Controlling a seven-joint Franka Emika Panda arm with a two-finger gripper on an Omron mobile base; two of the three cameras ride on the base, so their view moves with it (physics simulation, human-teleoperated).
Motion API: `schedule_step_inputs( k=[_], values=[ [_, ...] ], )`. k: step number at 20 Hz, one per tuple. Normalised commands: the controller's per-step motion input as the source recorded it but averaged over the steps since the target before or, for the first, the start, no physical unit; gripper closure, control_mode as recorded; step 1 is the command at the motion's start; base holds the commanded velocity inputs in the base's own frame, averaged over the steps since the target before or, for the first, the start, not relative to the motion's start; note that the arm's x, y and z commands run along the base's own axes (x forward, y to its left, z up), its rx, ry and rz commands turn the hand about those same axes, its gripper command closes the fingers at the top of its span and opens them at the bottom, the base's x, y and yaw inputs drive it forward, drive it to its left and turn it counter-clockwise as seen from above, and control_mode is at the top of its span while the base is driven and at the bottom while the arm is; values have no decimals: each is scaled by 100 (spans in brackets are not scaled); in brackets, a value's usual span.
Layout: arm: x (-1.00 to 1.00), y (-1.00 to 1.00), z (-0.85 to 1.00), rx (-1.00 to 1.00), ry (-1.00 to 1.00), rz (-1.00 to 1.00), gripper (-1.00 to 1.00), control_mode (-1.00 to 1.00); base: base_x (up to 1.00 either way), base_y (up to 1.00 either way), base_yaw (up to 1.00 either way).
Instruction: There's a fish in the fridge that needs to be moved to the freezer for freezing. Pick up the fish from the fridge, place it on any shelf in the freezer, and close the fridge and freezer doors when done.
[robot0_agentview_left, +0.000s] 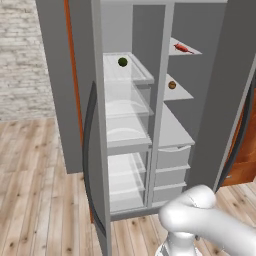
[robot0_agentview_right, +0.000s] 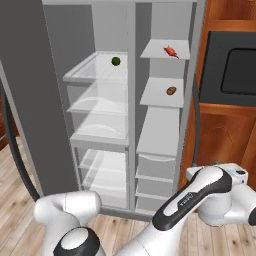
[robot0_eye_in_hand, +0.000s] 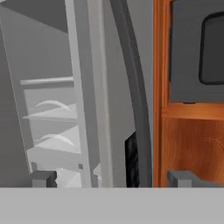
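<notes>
Placing step judged complete, door-closing step in hand: the fish lies on the top shelf of the freezer, at the upper right of both base views. The gripper stands released and empty, its fingertips at the bottom of the hand view. It faces the edge of the open freezer door and its handle, apparently well below the fish. The next move likely calls for pushing this door closed, then the fridge door.
</notes>
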Motion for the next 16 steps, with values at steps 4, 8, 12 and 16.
schedule_step_inputs(
  k=[4, 8, 12, 16],
  values=[
    [49, -6, -35, 0, 0, 11, -100, -100, 0, 0, 0],
    [42, -25, -26, 1, 0, 12, -100, -100, 0, 0, 0],
    [38, -6, -33, 0, 0, 10, -100, -100, 0, 0, 0],
    [51, -5, -42, 0, 0, 8, -100, -100, 0, 0, 0]
  ],
)
